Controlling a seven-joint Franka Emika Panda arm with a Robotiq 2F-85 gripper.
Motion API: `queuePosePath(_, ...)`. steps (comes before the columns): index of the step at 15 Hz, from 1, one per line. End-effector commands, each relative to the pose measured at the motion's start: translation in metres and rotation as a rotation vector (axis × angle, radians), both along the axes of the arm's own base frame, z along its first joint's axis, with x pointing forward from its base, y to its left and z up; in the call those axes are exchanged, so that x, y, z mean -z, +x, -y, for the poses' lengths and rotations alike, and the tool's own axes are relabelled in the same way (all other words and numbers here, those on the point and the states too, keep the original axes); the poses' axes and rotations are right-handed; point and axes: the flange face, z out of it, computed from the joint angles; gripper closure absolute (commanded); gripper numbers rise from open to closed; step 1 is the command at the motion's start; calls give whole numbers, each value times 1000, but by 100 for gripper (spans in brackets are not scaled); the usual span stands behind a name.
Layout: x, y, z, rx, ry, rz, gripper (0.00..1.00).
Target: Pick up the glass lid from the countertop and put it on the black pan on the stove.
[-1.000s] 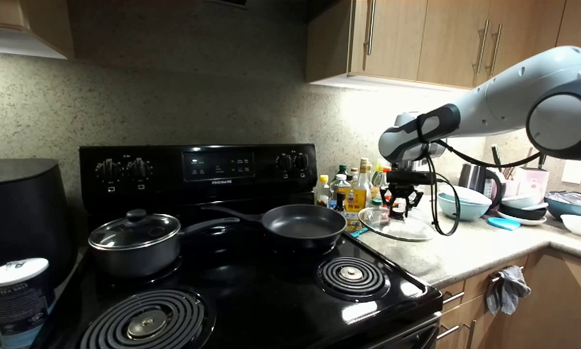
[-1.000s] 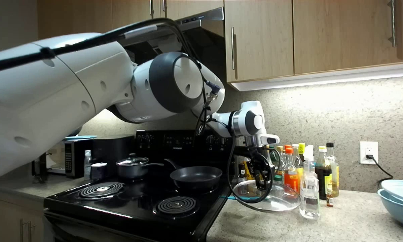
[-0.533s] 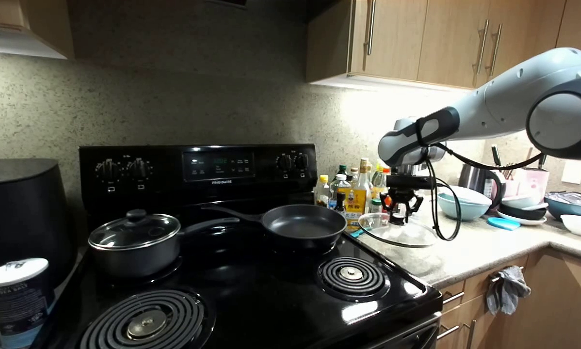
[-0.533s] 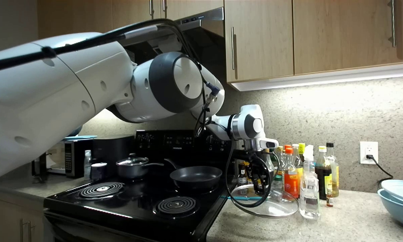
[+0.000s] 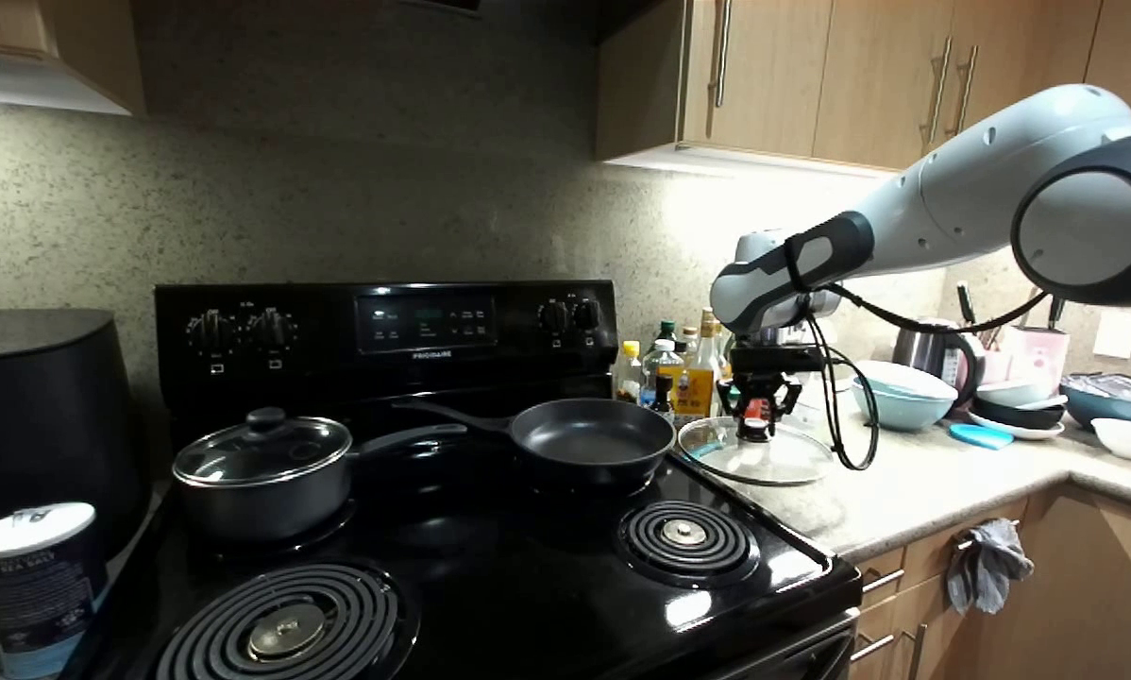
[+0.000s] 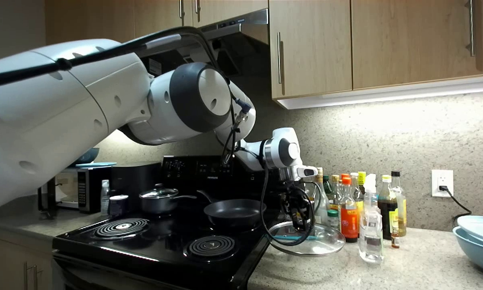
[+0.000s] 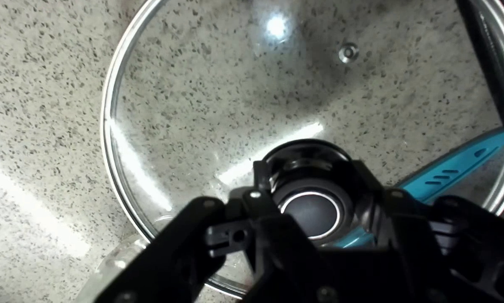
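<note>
An exterior view faced the stove [image 5: 518, 595] close-up; an exterior view peeked past the arm [image 6: 64, 100], farther back. Both got the black pan [image 6: 234, 211]. Wrist cam stared down at the glass lid [image 7: 294, 109], close.

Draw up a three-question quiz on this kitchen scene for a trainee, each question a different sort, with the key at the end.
1. Multiple choice: what is the gripper shut on? A) the pot's handle B) the knob of the glass lid C) a bottle
2. True or false: the black pan stands on the stove without a lid.
3. Fill in: seen through the glass lid in the wrist view, a long handle is coloured ...
Key: 1 B; 2 true; 3 blue.
</note>
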Motion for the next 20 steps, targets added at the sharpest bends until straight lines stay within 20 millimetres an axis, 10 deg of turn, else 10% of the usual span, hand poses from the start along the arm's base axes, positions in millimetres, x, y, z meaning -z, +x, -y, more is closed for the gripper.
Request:
queuePosePath(1,-29,-16,2,-12,-64,40,77)
queuePosePath(9,-61,-61,18,43,-139,158,77)
queuePosePath(10,-39,-37,22,22,-124,114,52)
queuePosePath(17,-45,-53,21,34,-119,123,52)
queuePosePath(18,-45,-53,21,34,-118,123,77)
queuePosePath(20,-62,-62,14,-1,-136,168,77)
